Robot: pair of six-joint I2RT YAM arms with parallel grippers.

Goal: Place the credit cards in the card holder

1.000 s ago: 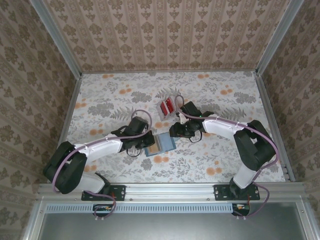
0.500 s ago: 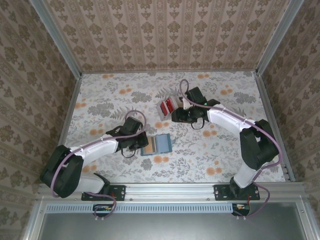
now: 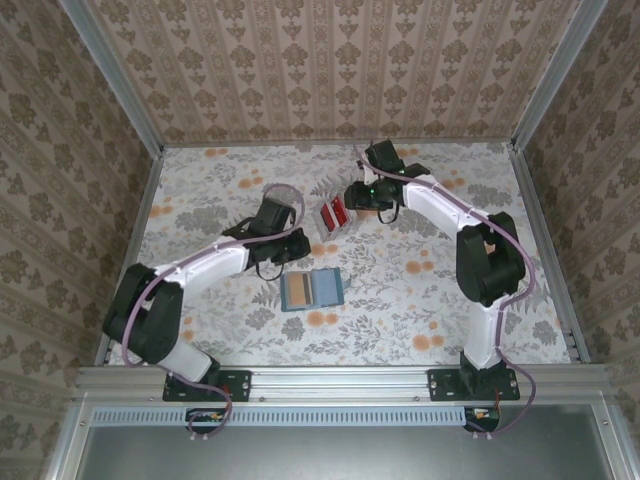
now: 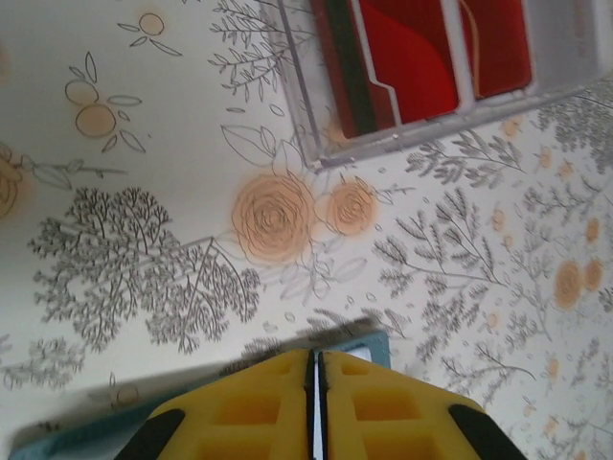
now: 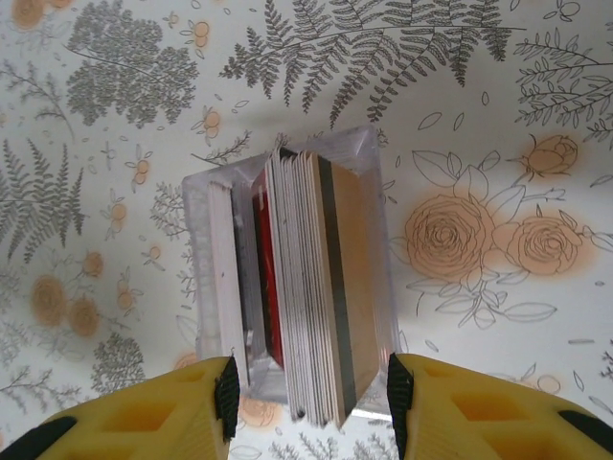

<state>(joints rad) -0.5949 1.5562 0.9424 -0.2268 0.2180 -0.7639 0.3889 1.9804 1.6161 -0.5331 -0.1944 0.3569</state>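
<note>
Since a second ago my right hand (image 5: 310, 385) has swung from beside the card holder (image 3: 312, 289) up to the clear box (image 5: 216, 287). Its jaws are wide and straddle the box, gripping nothing, lined up to pinch the credit cards (image 5: 308, 287) standing on edge inside. The left hand (image 4: 313, 369), pressed closed and empty, has backed off to the left of the box. The card holder lies open on the table (image 3: 420, 300), nearer me than the box and ready to receive.

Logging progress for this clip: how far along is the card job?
Done: card holder lies open, no red card showing in it. In hand: right jaws open, straddling the clear box of credit cards, nothing gripped; left jaws shut. Remaining: every card still in the box.
</note>
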